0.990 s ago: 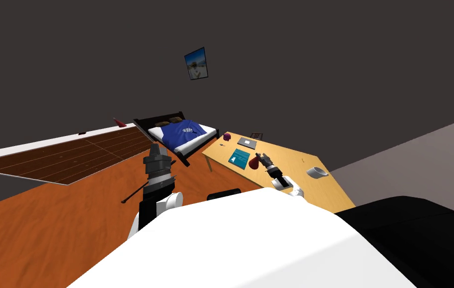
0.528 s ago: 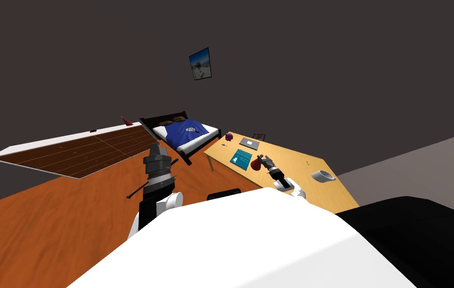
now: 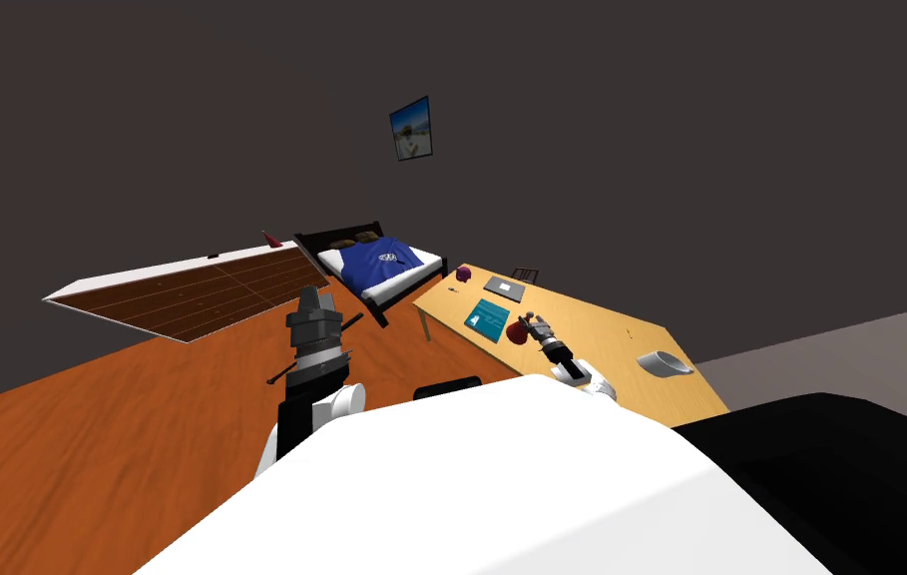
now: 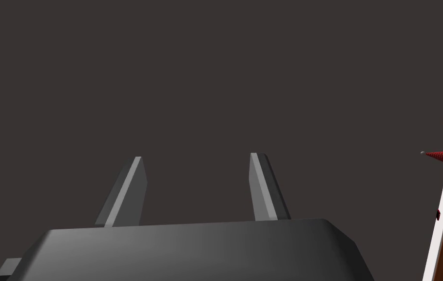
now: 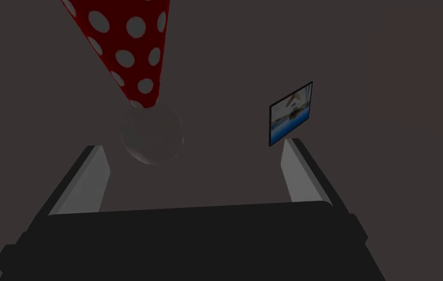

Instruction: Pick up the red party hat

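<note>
Hat [image 5: 127,44] red, dotted | tip by right gripper [image 5: 193,146], spread | left gripper [image 4: 197,157] spread

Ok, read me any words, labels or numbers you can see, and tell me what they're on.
None can be read.
White emblem on the blue bedspread: too small to read.
White mark on the teal book: too small to read.
The wall picture: a scene, no lettering visible.

Wooden desk [image 3: 581,314] and brown-topped counter [image 3: 192,294] on an orange floor [image 3: 92,459].
The desk bore a teal book [image 3: 486,317], a closed grey laptop [image 3: 504,288], a purple object [image 3: 463,274] and a grey cup [image 3: 664,363]; a dotted red party hat [image 3: 270,240] stood at the counter's far corner.
</note>
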Robot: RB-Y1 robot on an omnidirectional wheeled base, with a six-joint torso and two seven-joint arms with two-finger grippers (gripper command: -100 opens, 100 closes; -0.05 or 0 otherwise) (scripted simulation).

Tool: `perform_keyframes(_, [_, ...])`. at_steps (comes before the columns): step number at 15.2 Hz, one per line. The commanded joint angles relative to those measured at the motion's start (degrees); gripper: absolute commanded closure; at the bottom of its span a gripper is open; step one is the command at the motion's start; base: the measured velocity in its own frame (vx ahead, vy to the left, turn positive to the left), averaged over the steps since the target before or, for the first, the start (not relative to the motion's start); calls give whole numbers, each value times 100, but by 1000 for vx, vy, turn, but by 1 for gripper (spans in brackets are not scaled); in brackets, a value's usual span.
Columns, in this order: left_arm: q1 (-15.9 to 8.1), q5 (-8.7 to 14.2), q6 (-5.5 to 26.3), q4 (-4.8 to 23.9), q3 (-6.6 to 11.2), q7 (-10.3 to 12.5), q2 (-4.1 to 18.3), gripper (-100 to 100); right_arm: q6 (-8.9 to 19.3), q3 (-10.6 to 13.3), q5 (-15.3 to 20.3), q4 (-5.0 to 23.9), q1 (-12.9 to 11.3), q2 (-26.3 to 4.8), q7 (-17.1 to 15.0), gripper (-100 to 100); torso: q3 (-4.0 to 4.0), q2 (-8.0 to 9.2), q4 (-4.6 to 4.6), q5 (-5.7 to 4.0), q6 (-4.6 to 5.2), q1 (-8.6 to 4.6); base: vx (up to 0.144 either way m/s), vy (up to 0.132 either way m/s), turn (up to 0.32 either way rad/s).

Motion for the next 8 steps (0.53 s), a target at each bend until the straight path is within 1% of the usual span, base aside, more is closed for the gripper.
perform_keyframes(1, [0, 0, 0, 0, 0, 0, 0, 0, -38, -36, 21, 267, -38, -8, 172, -100, 0, 0, 0, 0, 0, 0, 14, 7, 79])
perform_keyframes(2, [0, 0, 0, 0, 0, 0, 0, 0, -62, -76, 46, 413, -78, -11, 347, -100, 0, 0, 0, 0, 1, 0, 13, 8, 82])
perform_keyframes(3, [0, 0, 0, 0, 0, 0, 0, 0, -62, -76, 46, 490, -78, -11, 347, -100, 0, 0, 0, 0, 0, 0, 12, 7, 77])
perform_keyframes(5, [0, 0, 0, 0, 0, 0, 0, 0, -105, -150, 90, 878, -150, -10, 651, -100, 0, 1, 0, 0, 0, -1, 12, 8, 132])
perform_keyframes(6, [0, 0, 0, 0, 0, 0, 0, 0, -105, -150, 90, 898, -150, -10, 665, -100, 0, 0, 0, 0, -1, 0, 15, 7, 101])
perform_keyframes(7, [0, 0, 0, 0, 0, 0, 0, 0, -124, -182, 110, 1081, -183, -6, 808, -100, 0, 0, 0, 0, 1, 0, 16, 7, 88])
perform_keyframes(8, [0, 0, 0, 0, 0, 0, 0, 0, -124, -182, 110, 1081, -183, -6, 808, -100, 0, 0, 0, 0, 1, 0, 12, 6, 56])
